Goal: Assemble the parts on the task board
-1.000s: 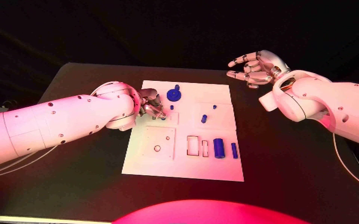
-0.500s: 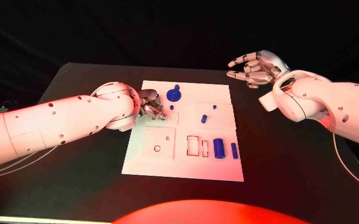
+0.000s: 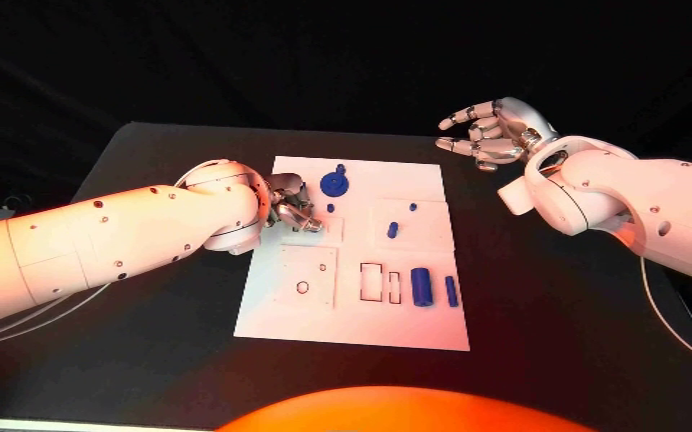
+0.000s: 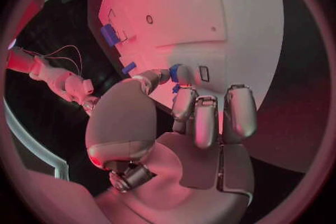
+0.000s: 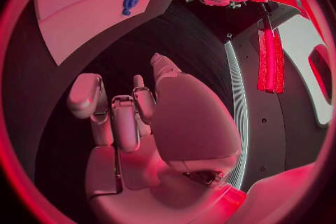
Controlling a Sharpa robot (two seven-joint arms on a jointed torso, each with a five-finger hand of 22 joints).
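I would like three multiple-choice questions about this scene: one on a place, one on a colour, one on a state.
1. Where is the right hand?
A. on the task board
B. above the black table, beyond the board's far right corner
C. touching the left hand

2. What colour are the parts on the task board?
A. blue
B. yellow
C. green

3. What is the state of the right hand?
A. holds a part
B. presses the board
C. holds nothing, fingers apart

Answers: 1 B, the head view shows it off the board; 2 A, every piece is blue; 3 C, the right wrist view shows nothing between its fingers.
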